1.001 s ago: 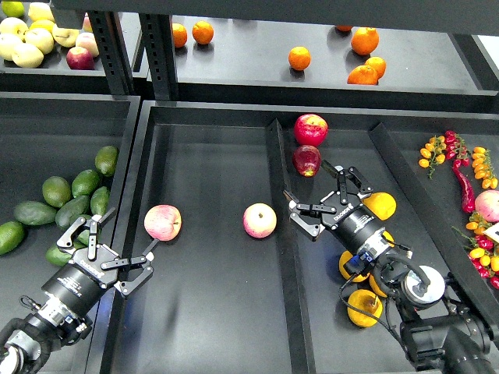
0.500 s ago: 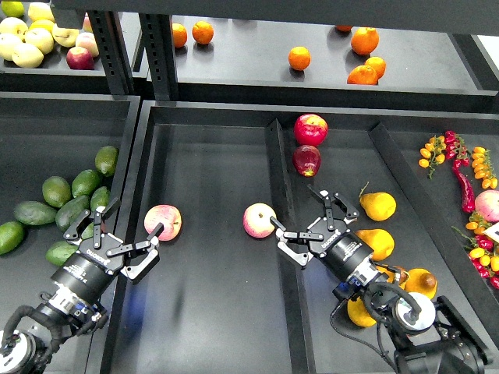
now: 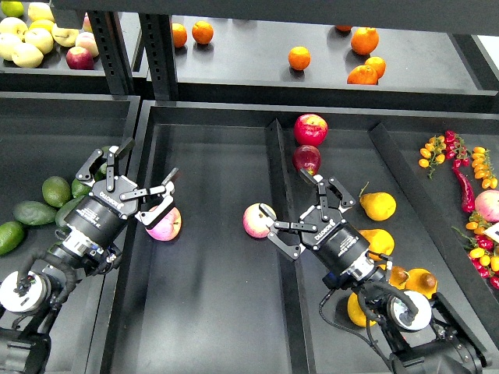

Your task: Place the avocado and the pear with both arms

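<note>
Several glossy green avocados (image 3: 55,190) lie in the left bin. My left gripper (image 3: 148,160) is open and empty above the wall between that bin and the middle bin, just right of the avocados and over a pink apple (image 3: 164,224). Several yellow pears (image 3: 378,206) lie in the right bin, partly hidden by my right arm. One pear (image 3: 422,281) lies by my right wrist; I cannot make out a dark patch on any of them. My right gripper (image 3: 282,199) is open and empty over the divider, left of the pears and beside a second pink apple (image 3: 257,220).
Two red apples (image 3: 310,128) sit at the back of the right bin. Chillies and small tomatoes (image 3: 468,175) fill the far right bin. Oranges (image 3: 364,40) and pale apples (image 3: 27,43) lie on the upper shelf. A steel post (image 3: 109,47) stands at the back left.
My left gripper has moved forward and up from beside the avocados to above the left pink apple. My right gripper has moved left off the pears to the divider. Both stay open and empty.
</note>
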